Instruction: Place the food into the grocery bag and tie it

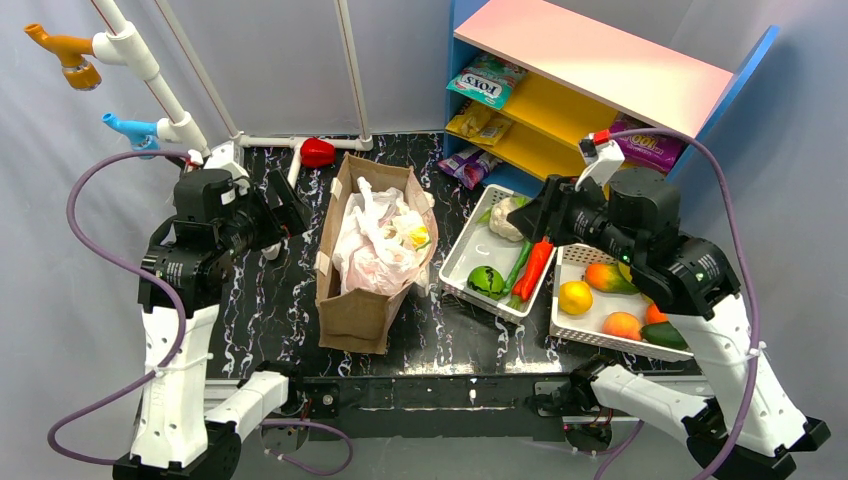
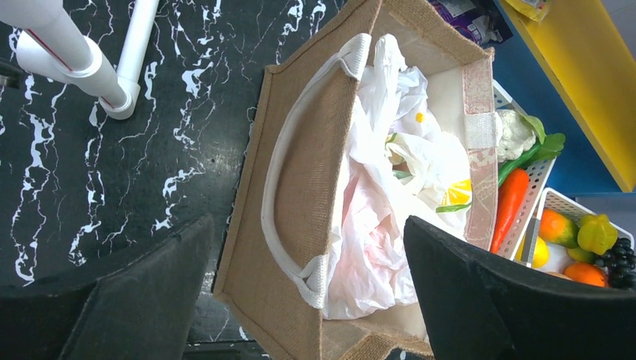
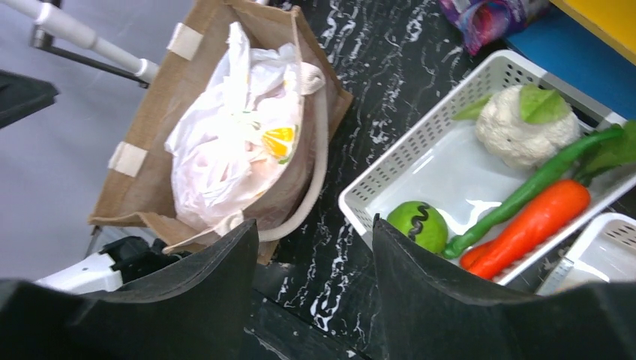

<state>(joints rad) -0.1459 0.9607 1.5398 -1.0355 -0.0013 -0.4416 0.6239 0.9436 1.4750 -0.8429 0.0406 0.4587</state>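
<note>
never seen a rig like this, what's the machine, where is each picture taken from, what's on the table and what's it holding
These are two robot arms, left and right, bolted at the near edge of a black marbled table. The wide picture comes from a fixed camera above and behind them; the other two come from a camera on each wrist, so the dark shapes at the bottom are that arm's own fingers. The left gripper and right gripper both stand open and hold nothing. In the middle stands a stiff brown bag with white strap handles, with a crinkly white plastic carrier bag inside. To its right are two white plastic baskets: one holds a white cauliflower, a round green fruit and a long orange carrot, the other orange and yellow fruit.
</note>
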